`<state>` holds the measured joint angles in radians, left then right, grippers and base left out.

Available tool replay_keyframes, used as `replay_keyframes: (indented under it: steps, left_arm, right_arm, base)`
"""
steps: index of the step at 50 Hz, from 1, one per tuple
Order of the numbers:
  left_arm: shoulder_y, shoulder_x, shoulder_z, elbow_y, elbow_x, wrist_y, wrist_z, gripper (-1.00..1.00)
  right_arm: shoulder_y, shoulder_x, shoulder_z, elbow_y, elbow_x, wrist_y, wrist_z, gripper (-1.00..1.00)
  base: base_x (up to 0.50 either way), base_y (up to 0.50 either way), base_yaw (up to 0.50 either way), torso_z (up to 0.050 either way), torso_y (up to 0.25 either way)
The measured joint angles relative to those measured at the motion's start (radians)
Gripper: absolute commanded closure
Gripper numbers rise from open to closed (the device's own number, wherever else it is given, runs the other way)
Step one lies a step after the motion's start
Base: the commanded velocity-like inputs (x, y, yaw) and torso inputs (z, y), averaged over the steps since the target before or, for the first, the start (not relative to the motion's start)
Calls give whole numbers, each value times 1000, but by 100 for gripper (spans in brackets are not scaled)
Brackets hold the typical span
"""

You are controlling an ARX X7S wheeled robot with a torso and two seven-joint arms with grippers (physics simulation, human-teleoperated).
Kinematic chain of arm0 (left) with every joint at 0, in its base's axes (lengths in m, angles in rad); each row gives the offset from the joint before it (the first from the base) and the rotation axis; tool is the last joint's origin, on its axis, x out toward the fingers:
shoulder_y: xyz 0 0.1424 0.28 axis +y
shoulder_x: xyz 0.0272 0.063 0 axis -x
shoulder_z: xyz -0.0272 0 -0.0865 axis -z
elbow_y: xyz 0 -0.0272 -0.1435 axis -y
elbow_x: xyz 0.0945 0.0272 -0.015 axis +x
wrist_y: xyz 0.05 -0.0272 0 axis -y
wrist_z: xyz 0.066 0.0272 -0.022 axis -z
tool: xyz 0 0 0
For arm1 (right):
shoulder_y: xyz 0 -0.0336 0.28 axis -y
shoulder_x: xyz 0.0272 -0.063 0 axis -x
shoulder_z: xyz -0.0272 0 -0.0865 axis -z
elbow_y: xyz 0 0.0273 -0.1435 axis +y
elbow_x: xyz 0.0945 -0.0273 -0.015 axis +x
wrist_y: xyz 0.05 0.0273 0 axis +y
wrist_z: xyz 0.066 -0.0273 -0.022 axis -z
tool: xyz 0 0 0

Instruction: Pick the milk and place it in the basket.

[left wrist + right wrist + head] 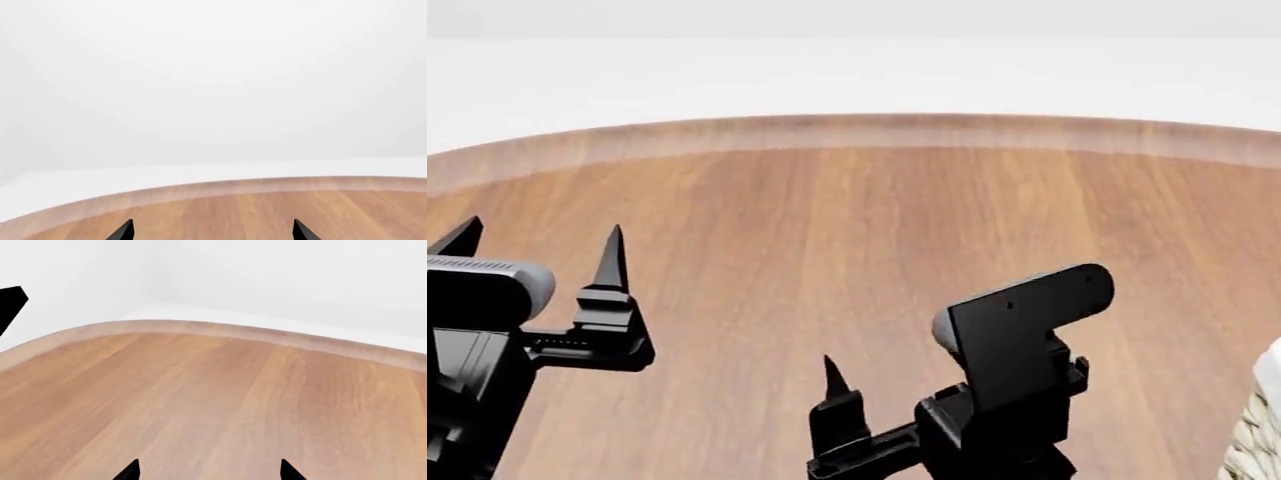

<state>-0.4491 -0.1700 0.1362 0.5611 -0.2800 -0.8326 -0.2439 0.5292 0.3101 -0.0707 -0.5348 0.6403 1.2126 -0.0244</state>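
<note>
Milk isn't in any view; basket [1257,432] edge shows at table's [868,250] right. Left gripper [537,247] and right gripper [208,471] spread wide, empty. Risk: reaching blind w/o locating carton, clipping basket.

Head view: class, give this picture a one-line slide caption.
Both open grippers, left gripper and right gripper, hover over the bare wooden table; basket corner at the edge.

Table [868,250] — wood-grain top, smooth, satin sheen, paler rounded edge. Left gripper [541,250] & right gripper [941,385]: matt black, plastic-looking. Basket [1257,440] — rough woven wicker, cream, w/ white cloth at rim.
</note>
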Motion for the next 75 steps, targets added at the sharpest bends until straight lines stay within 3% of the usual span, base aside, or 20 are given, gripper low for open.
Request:
replay_keyframes:
  steps: [20,40,60,75]
  left_arm:
    - [-13,-9,1,1,-12,-5,-12,-100]
    - [-11,-18,13,-3,-20,4,-21,-100]
    - [-4,-27,25,-10,-25,17,-29,-100]
    - [-1,-31,37,-20,-28,27,-35,-100]
  right_arm:
    - [64,94,-76,-1,237,203,-221,-100]
    - [92,144,-180,57,482,312,-136,-100]
    - [151,182,-272,102,515,283,-80,-100]
    - [270,169,-456,181,457,263,-160,-100]
  base:
    - [0,0,0,0,0]
    - [0,0,0,0,0]
    - [0,0,0,0,0]
    - [0,0,0,0,0]
